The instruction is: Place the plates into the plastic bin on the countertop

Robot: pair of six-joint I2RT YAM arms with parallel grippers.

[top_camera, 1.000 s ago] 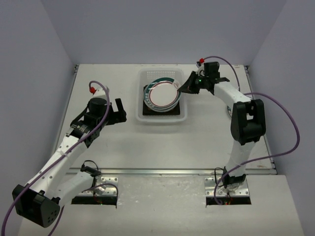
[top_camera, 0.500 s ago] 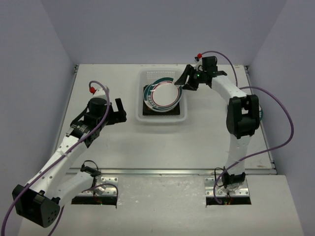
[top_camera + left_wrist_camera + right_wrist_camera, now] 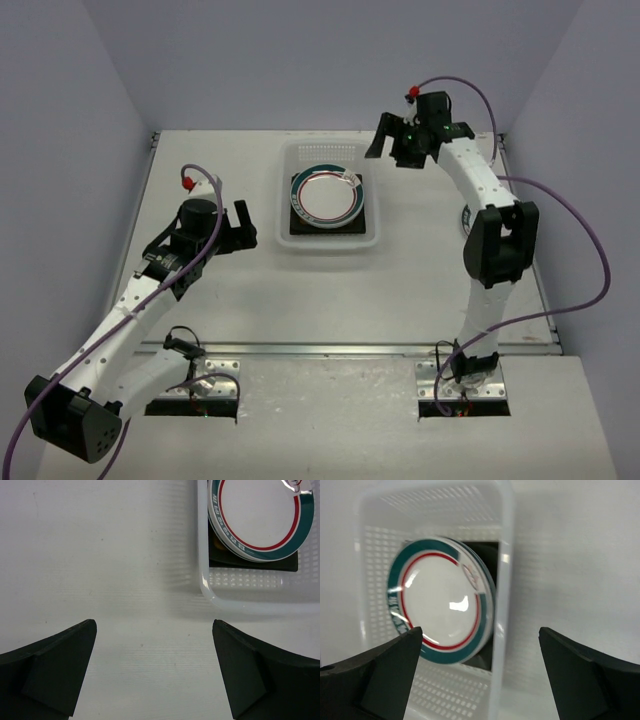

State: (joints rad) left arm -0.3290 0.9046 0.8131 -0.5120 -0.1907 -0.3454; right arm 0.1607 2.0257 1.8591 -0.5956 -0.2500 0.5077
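Lifts the right hand (image 3: 392,143) up and away from the plastic bin (image 3: 330,246) since half a second ago, fingers spread wide, holding nothing. Leaves the round plates (image 3: 326,194) lying flat inside, on a dark square plate (image 3: 260,564). Holds the left hand (image 3: 246,226) apart, empty, over the worktop (image 3: 330,300) beside the bin. Appears to finish a release; next calls for retreat, or another plate if any remains.

Inside the plastic bin (image 3: 330,243): mostly filled by stacked plates (image 3: 326,194), only narrow gaps along the perforated walls. Above the bin: open. Left of the bin's near corner: the left gripper (image 3: 246,226), jaws apart, a little way off. Just beyond the bin's far right corner: the right gripper (image 3: 388,148), spread wide. In front of the bin: broad bare countertop (image 3: 330,300).
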